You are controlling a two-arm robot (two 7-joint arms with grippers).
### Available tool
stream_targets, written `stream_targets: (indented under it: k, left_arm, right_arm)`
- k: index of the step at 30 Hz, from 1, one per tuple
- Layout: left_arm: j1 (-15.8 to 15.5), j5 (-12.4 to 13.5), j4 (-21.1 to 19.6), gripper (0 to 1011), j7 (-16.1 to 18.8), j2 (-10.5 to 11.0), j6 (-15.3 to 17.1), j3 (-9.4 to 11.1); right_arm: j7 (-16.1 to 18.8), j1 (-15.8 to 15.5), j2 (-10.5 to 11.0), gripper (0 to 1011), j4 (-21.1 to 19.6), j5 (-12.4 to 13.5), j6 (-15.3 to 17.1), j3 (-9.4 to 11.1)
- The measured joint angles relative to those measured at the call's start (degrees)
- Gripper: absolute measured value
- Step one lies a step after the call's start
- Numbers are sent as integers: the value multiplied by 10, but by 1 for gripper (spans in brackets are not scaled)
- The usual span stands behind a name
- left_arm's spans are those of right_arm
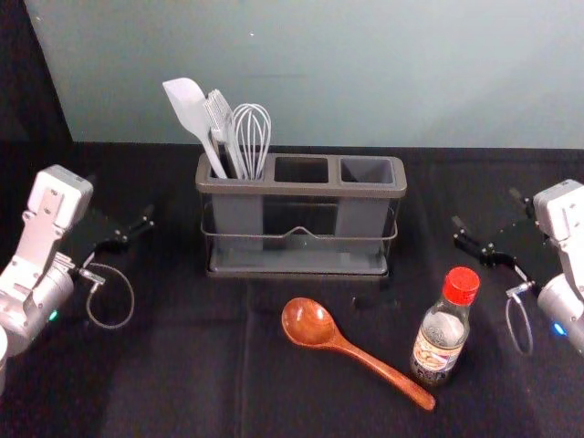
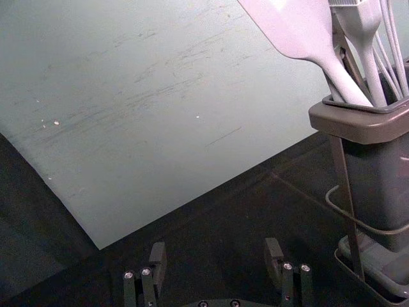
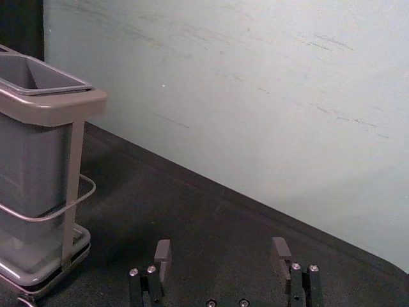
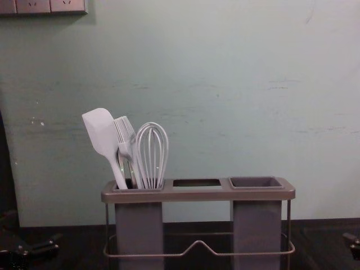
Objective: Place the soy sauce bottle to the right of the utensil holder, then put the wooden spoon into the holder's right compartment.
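Nearest us on the dark cloth-covered table [image 1: 182, 383], the wooden spoon [image 1: 308, 323] lies aslant, its glossy reddish-brown grain catching the light, its round bowl pointing away and its slim handle running towards the foot of the soy sauce bottle [image 1: 440, 339]. The bottle stands upright in front of the utensil holder and off its right end, a clear, round-shouldered body with dark contents, a printed label and a ridged red cap [image 1: 462, 286]. We judge that the first step, placing the bottle, is in hand and that its grasp is yet to be made. Farther out, the right gripper [image 3: 222, 256] waits released beyond the bottle, to the right of the holder; the left gripper [image 2: 215, 256] is parked on the holder's left, also released. Next we should draw the right gripper back, close it around the bottle's smooth body and carry it upright to the holder's right side, leaving the spoon for afterwards. Between the grippers, the utensil holder [image 1: 301, 189] has a smooth brown rim, bent wire rails and boxy grey cups; its right compartment [image 1: 367, 171] is empty, while the left one carries a flat pale spatula [image 1: 187, 105], a bristled brush [image 1: 219, 114] and a looped whisk [image 1: 252, 132]. Behind rises a scuffed grey-green wall [image 4: 225, 101].
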Motion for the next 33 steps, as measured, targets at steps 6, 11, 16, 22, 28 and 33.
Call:
stream_targets:
  k: [6,11,16,22,28,33]
  left_arm:
    - [0,0,0,1005,0,0,0,0]
    - [0,0,0,1005,0,0,0,0]
    - [0,0,0,1005,0,0,0,0]
    - [0,0,0,1005,0,0,0,0]
    - [0,0,0,1005,0,0,0,0]
    - [0,0,0,1005,0,0,0,0]
  right_arm:
    - [0,0,0,1003,0,0,0,0]
    - [0,0,0,1002,0,0,0,0]
    - [0,0,0,1002,0,0,0,0]
    - [0,0,0,1002,0,0,0,0]
    - [0,0,0,1002,0,0,0,0]
    - [0,0,0,1003,0,0,0,0]
